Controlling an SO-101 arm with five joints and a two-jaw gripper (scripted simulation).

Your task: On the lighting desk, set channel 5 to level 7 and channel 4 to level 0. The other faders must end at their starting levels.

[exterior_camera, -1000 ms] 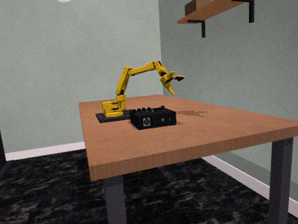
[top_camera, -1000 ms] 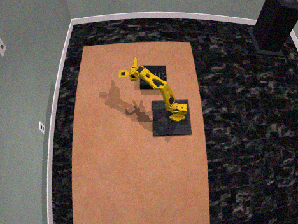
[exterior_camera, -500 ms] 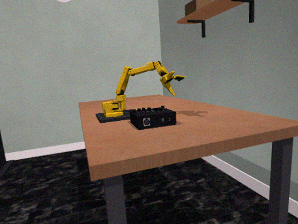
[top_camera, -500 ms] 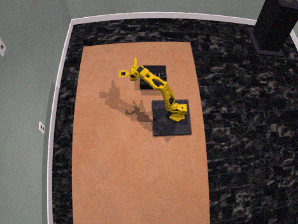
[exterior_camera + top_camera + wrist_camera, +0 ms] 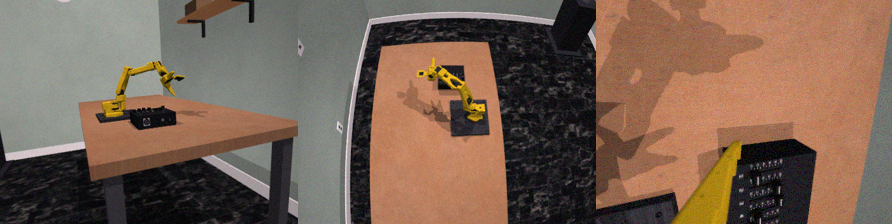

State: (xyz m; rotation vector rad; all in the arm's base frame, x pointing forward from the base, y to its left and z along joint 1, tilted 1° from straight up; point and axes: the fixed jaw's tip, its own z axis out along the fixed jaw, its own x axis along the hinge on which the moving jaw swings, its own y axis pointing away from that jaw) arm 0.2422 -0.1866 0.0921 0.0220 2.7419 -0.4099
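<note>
Currently the task stands at its approach step: judging from the layout, no fader has yet been touched, and both channel 5 and channel 4 remain to be set.

The wooden table (image 5: 204, 133) carries all the working items. Near its far end a dark base plate (image 5: 457, 128) anchors the yellow arm (image 5: 463, 92). Just beside the plate sits the lighting desk (image 5: 153, 120), a small black box with its connector face turned toward the exterior camera.

In the wrist view the lighting desk (image 5: 796, 165) shows its top panel with several horizontal fader tracks (image 5: 766, 177) stacked one under another. Small light markings sit along each track, but the channel numbers and the individual knob levels are too small to read.

Arm pose: the shoulder link rises steeply from the base, the forearm reaches roughly level over the desk, and the wrist pitches down and outward. The gripper (image 5: 172, 81) hangs well above the table, past the far edge of the desk rather than over the faders. Its jaws are spread to their full width and nothing is between them. One yellow finger (image 5: 718, 185) crosses the lower left of the wrist view, overlapping the desk's left edge.

Next move, as a judgement: bring the wrist back over the panel, descend, identify the channel 5 track, and place a fingertip against its knob so it can be pushed to level 7. Neighbouring knobs sit close, so a stray contact is the main risk.
</note>
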